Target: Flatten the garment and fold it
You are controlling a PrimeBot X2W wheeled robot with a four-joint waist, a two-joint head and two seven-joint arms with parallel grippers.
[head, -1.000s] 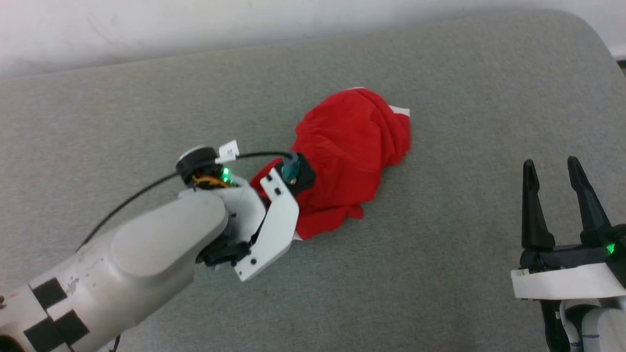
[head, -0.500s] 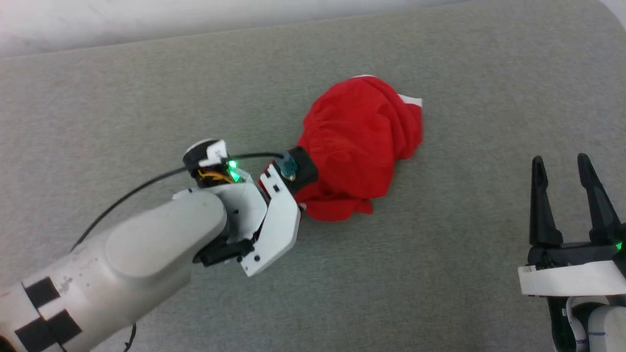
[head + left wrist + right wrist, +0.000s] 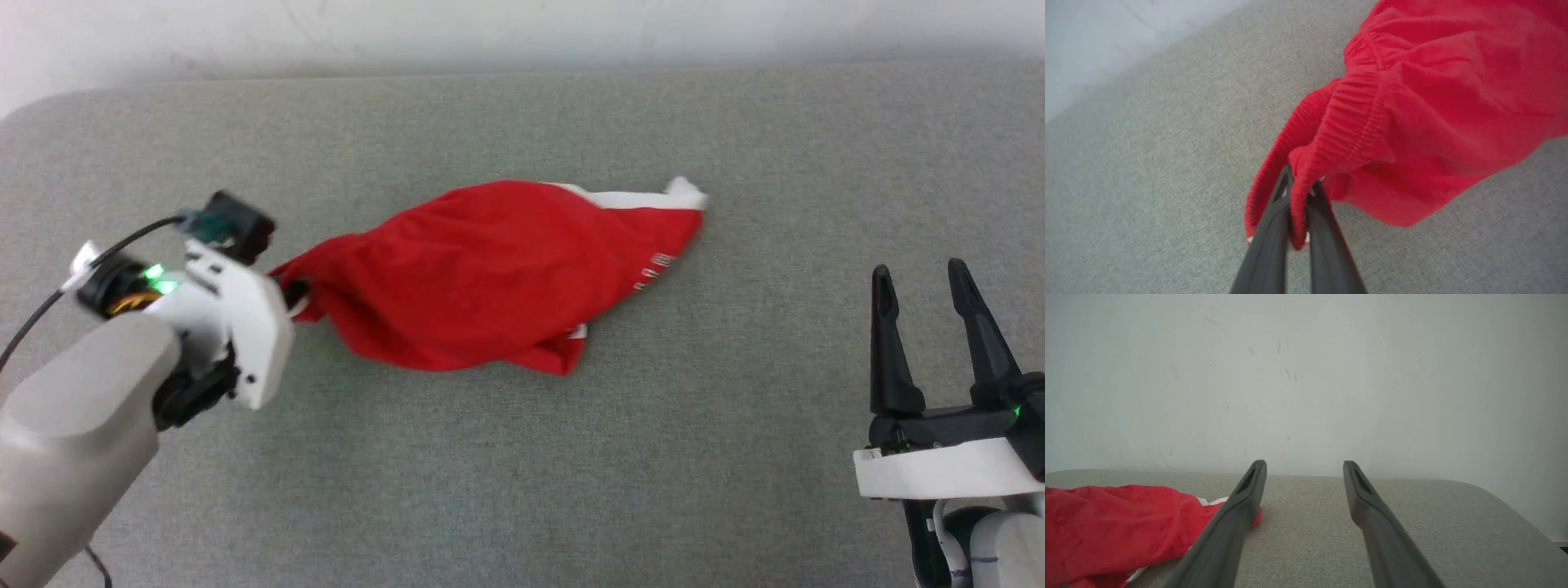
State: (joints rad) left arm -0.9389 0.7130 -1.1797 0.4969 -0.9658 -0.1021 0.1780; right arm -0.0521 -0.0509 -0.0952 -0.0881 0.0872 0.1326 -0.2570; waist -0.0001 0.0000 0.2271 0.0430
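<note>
Now the garment (image 3: 490,269), heaped a second ago, has been drawn out leftward over the grey cushion (image 3: 522,457) by the left gripper (image 3: 1298,192) clamped on its waistband (image 3: 1355,122), the right gripper (image 3: 922,282) being held spread and empty nearby, so flattening is judged barely begun.

This reads as a bare robot test room, not a lived-in home. The work surface (image 3: 522,457) is a broad pad covered in grey woven fabric with rounded corners, set against a plain white wall (image 3: 1306,375) flecked with small scuffs. A pale robot arm (image 3: 73,416) carries a loose black cable (image 3: 31,321) and a green indicator light (image 3: 159,278) beside exposed orange wiring (image 3: 122,304).
</note>
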